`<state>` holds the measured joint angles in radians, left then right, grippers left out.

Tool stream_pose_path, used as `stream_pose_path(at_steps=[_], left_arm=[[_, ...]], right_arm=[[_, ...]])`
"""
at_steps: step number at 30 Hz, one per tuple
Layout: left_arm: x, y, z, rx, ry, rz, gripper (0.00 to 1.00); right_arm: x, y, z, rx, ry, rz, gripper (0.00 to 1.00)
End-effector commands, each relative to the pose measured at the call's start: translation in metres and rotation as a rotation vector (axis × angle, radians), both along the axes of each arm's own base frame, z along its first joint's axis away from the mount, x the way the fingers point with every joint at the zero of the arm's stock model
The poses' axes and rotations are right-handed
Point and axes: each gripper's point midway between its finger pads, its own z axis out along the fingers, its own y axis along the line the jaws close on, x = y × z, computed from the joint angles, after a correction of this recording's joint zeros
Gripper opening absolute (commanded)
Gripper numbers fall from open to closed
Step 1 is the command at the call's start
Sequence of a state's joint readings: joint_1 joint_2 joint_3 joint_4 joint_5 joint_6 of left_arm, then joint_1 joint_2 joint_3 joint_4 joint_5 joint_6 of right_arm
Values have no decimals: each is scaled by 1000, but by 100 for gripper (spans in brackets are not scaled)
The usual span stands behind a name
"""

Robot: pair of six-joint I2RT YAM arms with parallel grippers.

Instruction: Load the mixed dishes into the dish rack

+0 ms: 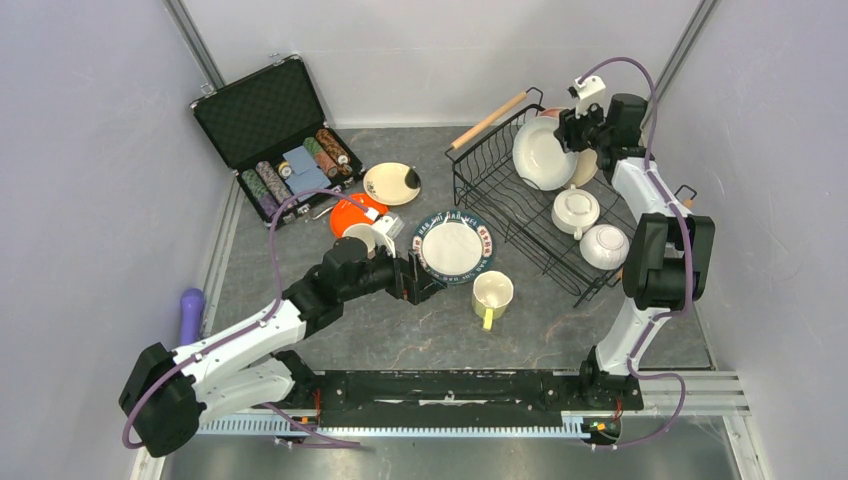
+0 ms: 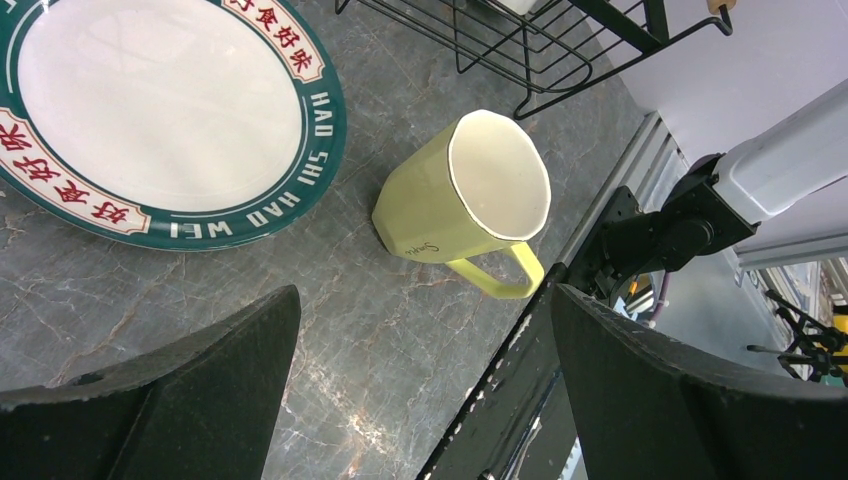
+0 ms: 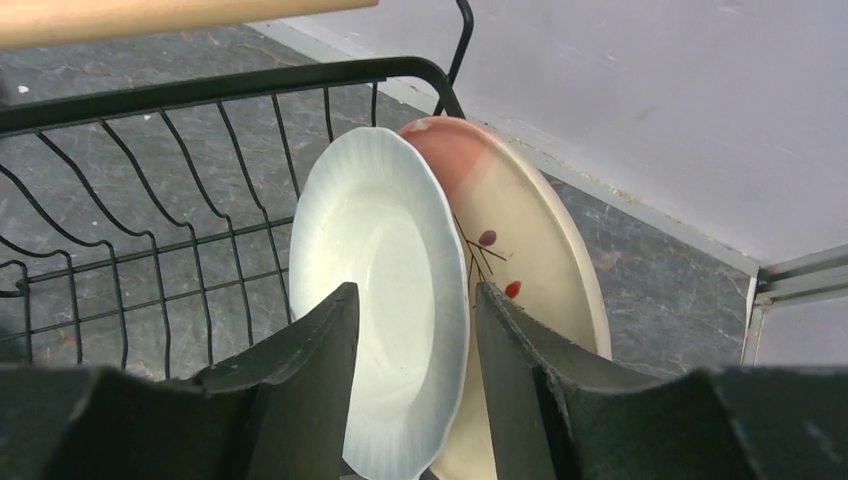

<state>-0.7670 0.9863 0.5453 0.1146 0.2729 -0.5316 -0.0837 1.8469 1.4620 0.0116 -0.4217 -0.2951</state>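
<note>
- Dish rack (image 1: 500, 205): black wire basket on the right half of the table (image 1: 400, 340), in front of the right arm.
- White plate (image 3: 375, 290) and pink-cream plate (image 3: 530, 260): both stand on edge at the rack's far end, the white one leaning on the pink-cream one. The wire slots probably keep them upright and save room.
- Right gripper (image 3: 415, 295): jaws partly apart, one either side of the white plate's rim. A gap shows on one side, so it clamps nothing.
- Left gripper (image 2: 425, 300): jaws fully spread and empty, hanging above the table by the near-left edge of the teal-rimmed plate (image 2: 160, 110) and left of the yellow-green mug (image 2: 470, 190), both judged within its reach.
- Count in the rack: two plates and two pale rounded vessels (image 1: 576, 210). Which is a mug and which a bowl cannot be told.
- Count on the table: three plates, namely the teal-rimmed plate, an orange plate (image 1: 350, 212) and a cream black-spotted plate (image 1: 390, 183); one mug; one small white piece (image 1: 362, 238), partly hidden.
- Black case (image 1: 265, 110): one, lid open, no part of the load.
</note>
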Motion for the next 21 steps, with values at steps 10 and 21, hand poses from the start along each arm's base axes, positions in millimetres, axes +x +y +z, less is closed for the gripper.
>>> stream_pose_path(at_steps=[10, 21], left_arm=[[13, 2, 21, -19, -41, 47, 100], [38, 38, -60, 107, 326, 498, 96]], right_arm=[[-8, 34, 90, 34, -126, 61, 70], [-94, 149, 133, 265, -143, 149, 80]])
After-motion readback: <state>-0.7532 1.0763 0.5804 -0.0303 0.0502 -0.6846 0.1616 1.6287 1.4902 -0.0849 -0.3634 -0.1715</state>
